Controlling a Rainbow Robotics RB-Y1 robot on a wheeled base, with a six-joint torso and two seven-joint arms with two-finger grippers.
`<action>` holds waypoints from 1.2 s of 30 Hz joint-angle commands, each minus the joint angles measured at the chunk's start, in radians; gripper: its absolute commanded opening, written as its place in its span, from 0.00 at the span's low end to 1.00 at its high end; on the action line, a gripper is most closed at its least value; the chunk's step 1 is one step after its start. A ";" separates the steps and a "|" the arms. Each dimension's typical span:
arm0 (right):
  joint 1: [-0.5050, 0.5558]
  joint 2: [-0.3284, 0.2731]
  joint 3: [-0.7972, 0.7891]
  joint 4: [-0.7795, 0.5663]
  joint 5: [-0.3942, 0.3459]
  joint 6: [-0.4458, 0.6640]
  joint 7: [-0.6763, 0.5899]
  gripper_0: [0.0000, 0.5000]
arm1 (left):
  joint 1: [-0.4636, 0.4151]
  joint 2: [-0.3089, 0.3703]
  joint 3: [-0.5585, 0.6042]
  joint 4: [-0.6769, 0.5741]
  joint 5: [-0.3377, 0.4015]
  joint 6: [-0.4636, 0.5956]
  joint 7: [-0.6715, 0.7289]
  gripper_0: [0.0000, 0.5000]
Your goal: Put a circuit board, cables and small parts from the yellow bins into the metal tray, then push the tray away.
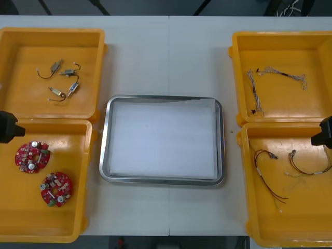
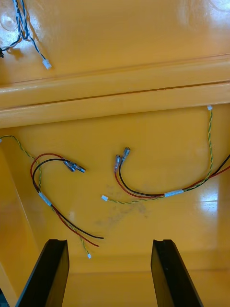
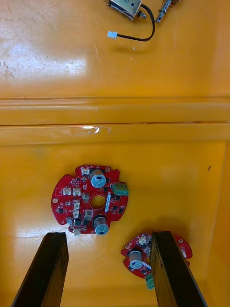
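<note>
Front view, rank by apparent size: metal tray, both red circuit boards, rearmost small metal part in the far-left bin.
1. metal tray
2. farther circuit board and nearer circuit board: look alike, not ranked
3. small metal part

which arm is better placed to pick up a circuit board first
Left. The left tool is open above the near left bin, a red circuit board just beyond its fingers; the right tool is over cables.
</note>
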 commanded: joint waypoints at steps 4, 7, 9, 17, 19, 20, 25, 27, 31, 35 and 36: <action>0.009 0.003 -0.024 -0.026 0.007 0.005 0.011 1.00 | -0.018 0.052 -0.012 0.000 -0.010 -0.010 -0.072 1.00; 0.009 0.003 -0.024 -0.026 0.007 0.005 0.011 1.00 | -0.018 0.052 -0.012 0.000 -0.010 -0.010 -0.072 1.00; 0.009 0.003 -0.024 -0.026 0.007 0.005 0.011 1.00 | -0.018 0.052 -0.012 0.000 -0.010 -0.010 -0.072 1.00; 0.009 0.003 -0.024 -0.026 0.007 0.005 0.011 1.00 | -0.018 0.052 -0.012 0.000 -0.010 -0.010 -0.072 1.00; 0.009 0.003 -0.024 -0.026 0.007 0.005 0.011 1.00 | -0.018 0.052 -0.012 0.000 -0.010 -0.010 -0.072 1.00; 0.009 0.003 -0.024 -0.026 0.007 0.005 0.011 1.00 | -0.018 0.052 -0.012 0.000 -0.010 -0.010 -0.072 1.00; 0.009 0.003 -0.024 -0.026 0.007 0.005 0.011 1.00 | -0.018 0.052 -0.012 0.000 -0.010 -0.010 -0.072 1.00; 0.009 0.003 -0.024 -0.026 0.007 0.005 0.011 1.00 | -0.018 0.052 -0.012 0.000 -0.010 -0.010 -0.072 1.00; 0.009 0.003 -0.024 -0.026 0.007 0.005 0.011 1.00 | -0.018 0.052 -0.012 0.000 -0.010 -0.010 -0.072 1.00; 0.009 0.003 -0.024 -0.026 0.007 0.005 0.011 1.00 | -0.018 0.052 -0.012 0.000 -0.010 -0.010 -0.072 1.00; 0.009 0.003 -0.024 -0.026 0.007 0.005 0.011 1.00 | -0.018 0.052 -0.012 0.000 -0.010 -0.010 -0.072 1.00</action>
